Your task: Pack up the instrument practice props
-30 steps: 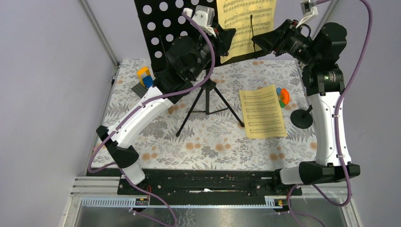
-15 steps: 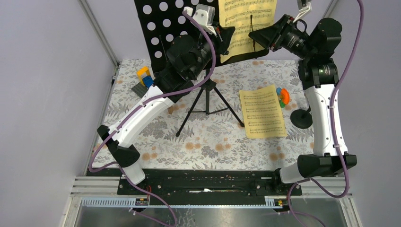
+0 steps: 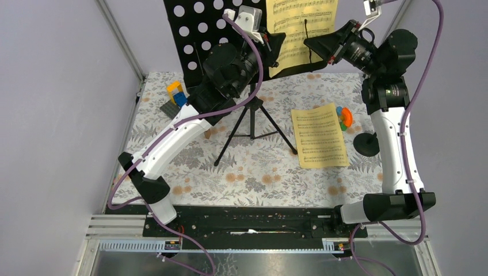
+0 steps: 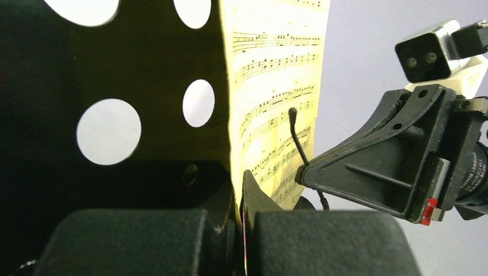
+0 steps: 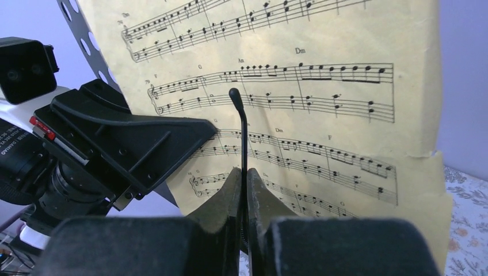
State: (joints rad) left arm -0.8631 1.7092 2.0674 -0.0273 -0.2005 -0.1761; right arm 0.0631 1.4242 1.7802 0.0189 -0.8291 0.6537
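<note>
The black perforated music rack [image 3: 195, 34] stands on tripod legs [image 3: 251, 123] at the back of the table. A yellow sheet-music page [image 3: 299, 29] leans on it. My left gripper [image 3: 280, 49] is shut on that page's lower left edge [image 4: 270, 86], fingertips pinched together [image 4: 239, 184]. My right gripper [image 3: 309, 43] is shut on the rack's thin black wire page holder [image 5: 241, 126], which rises between its fingertips [image 5: 244, 178] in front of the page [image 5: 322, 86]. A second yellow page [image 3: 320, 135] lies flat on the table. A short black disc-based post [image 3: 367, 142] stands at the right.
A yellow-and-blue block build [image 3: 176, 94] sits at the back left. A small orange-green-blue toy [image 3: 344, 117] lies beside the flat page. Metal frame posts and grey walls close in both sides. The two grippers are close together at the rack.
My right gripper moved slightly left to the rack and closed on the wire holder. My left gripper closed fully on the page's edge.
</note>
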